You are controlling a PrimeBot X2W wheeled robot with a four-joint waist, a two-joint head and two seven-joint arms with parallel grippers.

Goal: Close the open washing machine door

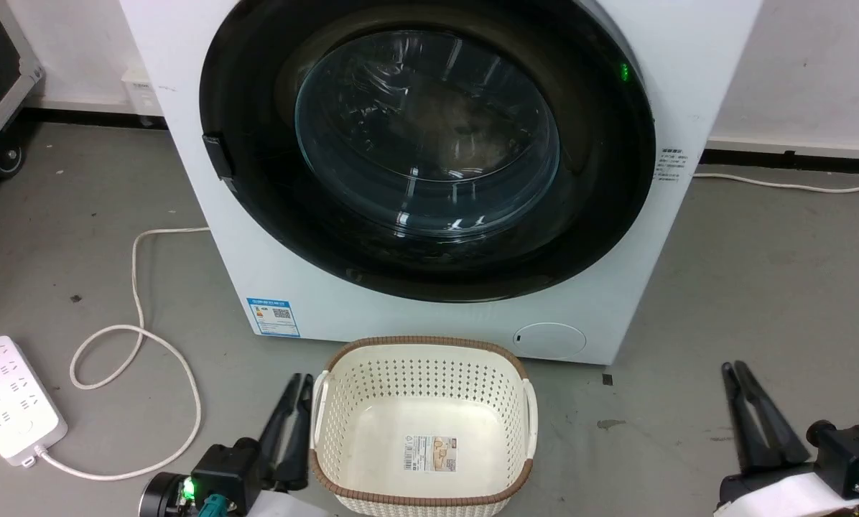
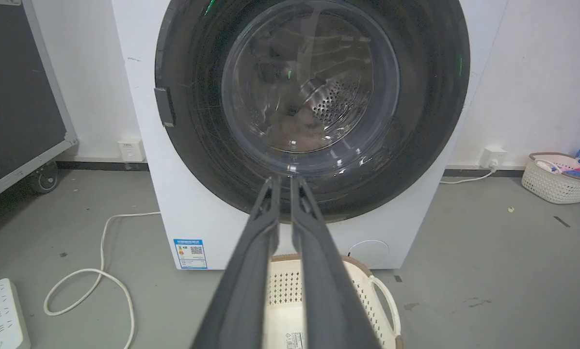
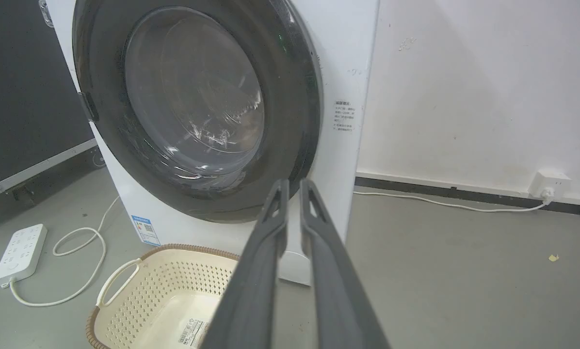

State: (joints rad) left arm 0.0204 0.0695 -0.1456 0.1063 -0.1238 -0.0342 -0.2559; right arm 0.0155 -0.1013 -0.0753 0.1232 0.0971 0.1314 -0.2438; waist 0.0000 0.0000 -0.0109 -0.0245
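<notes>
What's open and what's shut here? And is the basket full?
Washing machine door: shut against the machine.
Small round flap: closed.
Basket: upright, nothing inside but its sticker.
Green light: on.
Left claw: shut, holding nothing.
Right claw: shut, holding nothing.

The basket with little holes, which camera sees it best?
The head view: it looks down into the basket, showing its whole rim, handles and label. In the left wrist view the left gripper covers most of it. In the right wrist view the bottom edge and the right gripper hide its near part.
</notes>
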